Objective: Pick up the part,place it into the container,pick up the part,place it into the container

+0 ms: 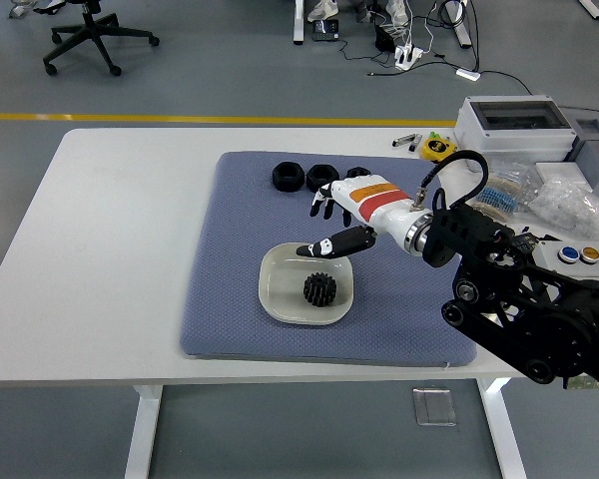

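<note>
Black gear (320,288) lay flat inside the cream container (280,299) at frame centre, on the blue mat (230,259), so one part counted as delivered. The right hand (344,215) hovered just above the container's upper rim, fingers spread and holding nothing, apparently clear for another pick. Three black parts (320,178) sat in a row near the mat's upper edge, awaiting collection.

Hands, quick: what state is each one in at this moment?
Left hand: not in view.
Right hand: open, fingers spread, holding nothing, above the far rim of the dish; the gear lies in the dish.
</note>
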Controlling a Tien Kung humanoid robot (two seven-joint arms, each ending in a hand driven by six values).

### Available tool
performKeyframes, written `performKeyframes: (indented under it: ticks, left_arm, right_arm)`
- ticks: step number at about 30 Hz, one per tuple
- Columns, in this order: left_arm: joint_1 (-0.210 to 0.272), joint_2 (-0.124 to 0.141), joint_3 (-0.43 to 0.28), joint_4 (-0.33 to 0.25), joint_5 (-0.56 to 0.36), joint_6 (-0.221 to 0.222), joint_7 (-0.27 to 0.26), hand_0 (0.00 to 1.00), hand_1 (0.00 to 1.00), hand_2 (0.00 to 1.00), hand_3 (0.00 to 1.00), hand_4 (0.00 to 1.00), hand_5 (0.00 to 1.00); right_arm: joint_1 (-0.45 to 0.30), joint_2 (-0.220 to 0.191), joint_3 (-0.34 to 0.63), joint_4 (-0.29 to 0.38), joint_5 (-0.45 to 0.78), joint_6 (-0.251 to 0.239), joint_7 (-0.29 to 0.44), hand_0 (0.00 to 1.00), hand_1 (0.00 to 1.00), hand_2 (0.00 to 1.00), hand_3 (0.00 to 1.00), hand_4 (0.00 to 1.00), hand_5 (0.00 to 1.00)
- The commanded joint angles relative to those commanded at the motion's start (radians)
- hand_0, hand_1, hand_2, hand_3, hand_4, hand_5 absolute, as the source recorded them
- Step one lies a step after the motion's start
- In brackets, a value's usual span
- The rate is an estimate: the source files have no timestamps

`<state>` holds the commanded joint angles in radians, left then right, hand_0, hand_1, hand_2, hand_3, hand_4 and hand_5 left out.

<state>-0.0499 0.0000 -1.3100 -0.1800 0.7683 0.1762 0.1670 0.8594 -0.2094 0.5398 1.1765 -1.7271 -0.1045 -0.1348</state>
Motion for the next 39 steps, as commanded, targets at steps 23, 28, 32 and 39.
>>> performKeyframes:
  ticks: [23, 28, 32, 39]
  left_arm:
    - [0.034, 0.0, 0.078, 0.0, -0.065, -0.129, 0.058, 0.885, 0.915, 0.946, 0.74, 0.633, 0.751]
    - [0.038, 0.0, 0.058, 0.0, -0.062, -0.135, 0.052, 0.885, 0.915, 0.946, 0.74, 0.633, 0.751]
    - [0.041, 0.0, 0.058, 0.0, -0.061, -0.142, 0.05, 0.889, 0.917, 0.949, 0.753, 0.653, 0.757]
    - [0.045, 0.0, 0.056, 0.0, -0.061, -0.111, 0.017, 0.881, 0.896, 0.927, 0.713, 0.601, 0.722]
  right_arm:
    - [-0.514, -0.006, 0.274, 0.421, 0.972, -0.228, 0.524, 0.86, 0.809, 0.851, 0.938, 0.998, 0.96]
    - [-0.613, -0.007, 0.326, 0.444, 1.18, -0.197, 0.486, 0.86, 0.809, 0.851, 0.938, 0.998, 0.96]
    - [-0.661, -0.049, 0.364, 0.478, 1.209, -0.192, 0.457, 0.889, 0.827, 0.866, 0.931, 0.998, 0.998]
    - [-0.739, -0.068, 0.449, 0.469, 1.15, -0.213, 0.441, 0.902, 0.836, 0.875, 0.934, 0.998, 0.998]
